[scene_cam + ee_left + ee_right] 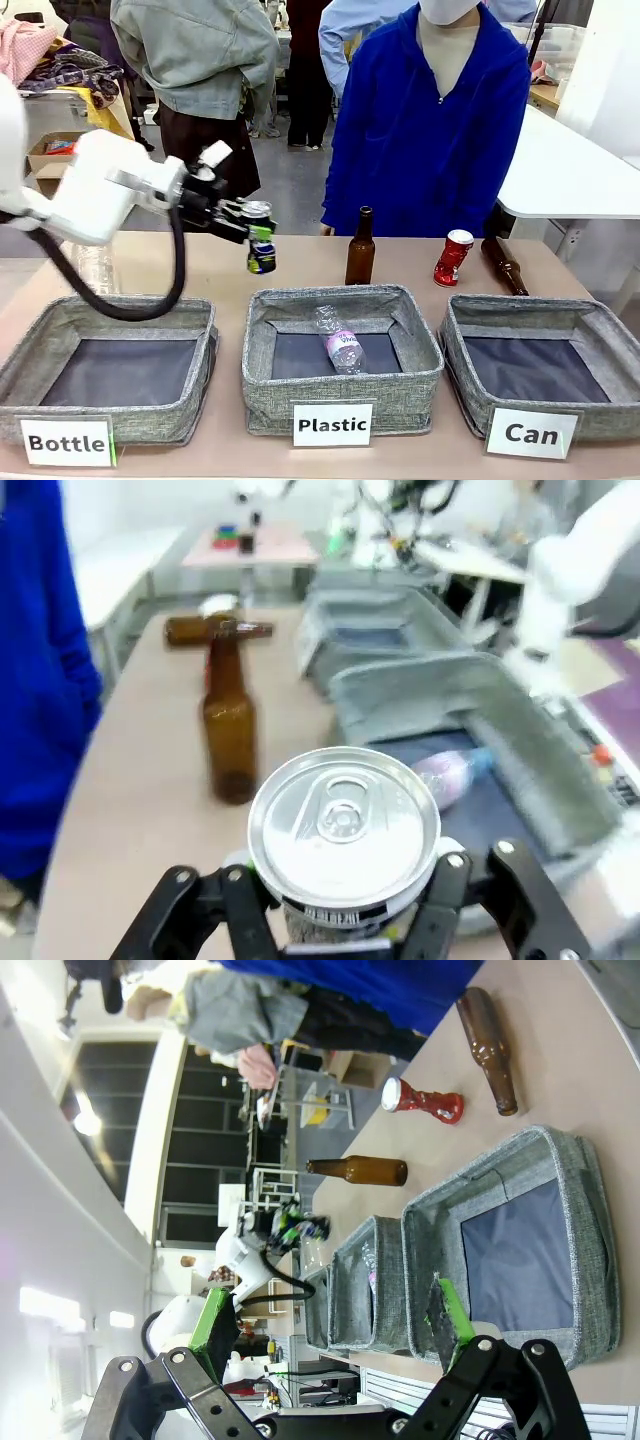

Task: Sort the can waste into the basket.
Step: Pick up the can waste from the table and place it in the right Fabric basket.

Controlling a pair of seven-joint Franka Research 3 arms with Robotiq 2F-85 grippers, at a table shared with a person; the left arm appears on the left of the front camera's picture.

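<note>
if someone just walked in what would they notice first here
The left gripper is shut on the black can, held just beyond the far left corner of the Plastic basket. The dented red and white can stands on the table beyond the Can basket, and a clear plastic bottle lies in the Plastic basket.

The black can (343,825) shows mostly its silver top in the left wrist view; the bottom edge cuts its side. In the front view the right edge cuts the "Can" basket (530,318).
</note>
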